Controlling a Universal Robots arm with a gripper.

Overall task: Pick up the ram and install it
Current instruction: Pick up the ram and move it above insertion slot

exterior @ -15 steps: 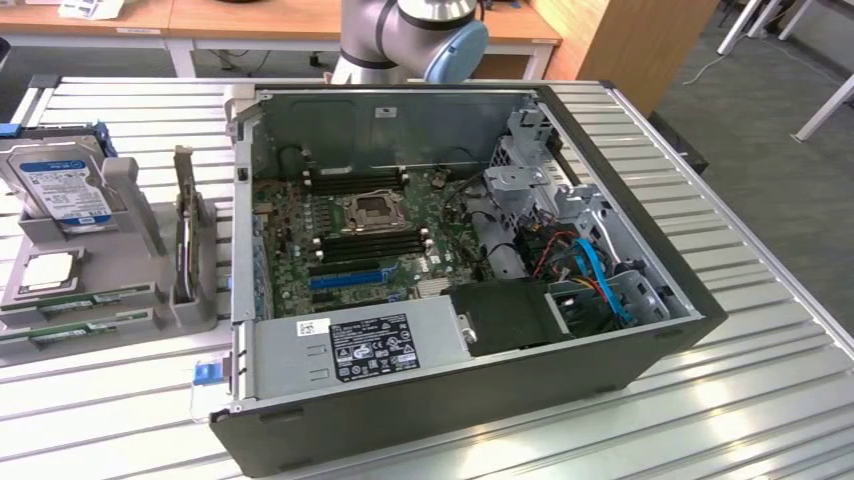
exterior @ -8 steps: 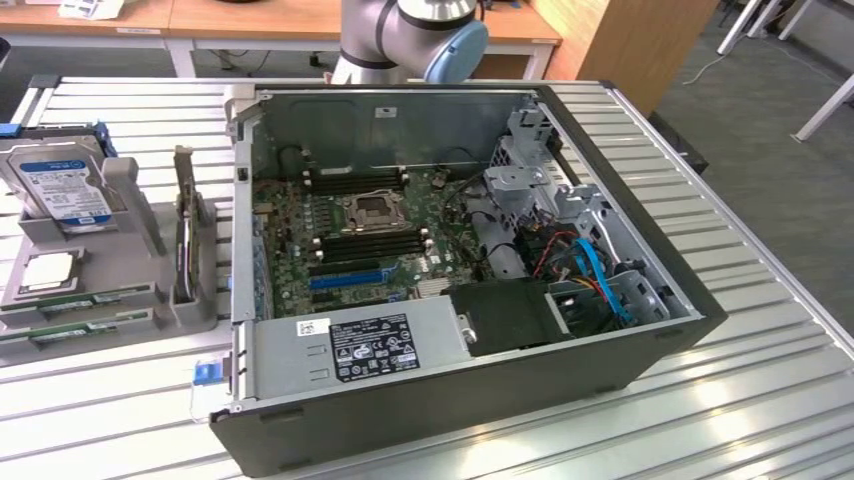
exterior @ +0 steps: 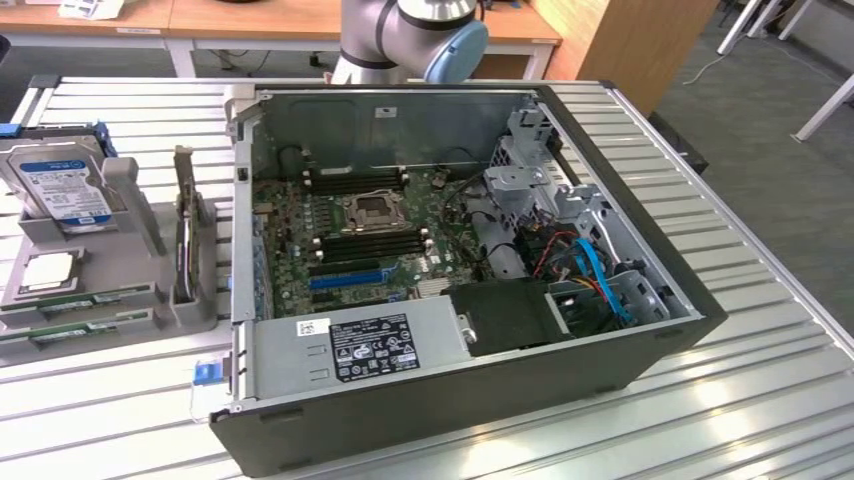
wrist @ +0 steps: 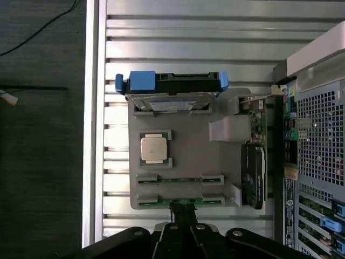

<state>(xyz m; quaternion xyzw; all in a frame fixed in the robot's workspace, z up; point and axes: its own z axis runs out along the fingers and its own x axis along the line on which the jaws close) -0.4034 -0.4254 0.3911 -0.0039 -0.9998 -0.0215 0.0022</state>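
Note:
Two ram sticks stand on edge in the grey holder (wrist: pixel 188 145), one (wrist: pixel 180 179) behind the other (wrist: pixel 161 203); they are thin green boards. In the exterior view they (exterior: pixel 83 299) stand at the holder's (exterior: pixel 147 312) front, on that view's left. My gripper (wrist: pixel 183 215) hangs above the holder's edge, over the middle of the nearer stick, its dark fingers shut together with nothing between them. The open computer case (exterior: pixel 467 250) shows the motherboard with black memory slots (exterior: pixel 371 245) beside the processor socket (exterior: pixel 370 211).
The holder also carries a hard drive with blue tabs (wrist: pixel 170 83), a processor chip (wrist: pixel 153 148) and an upright expansion card (wrist: pixel 253 178). The slatted metal table (exterior: pixel 747 380) bears the case and the holder. The arm's base (exterior: pixel 400 35) stands behind the case.

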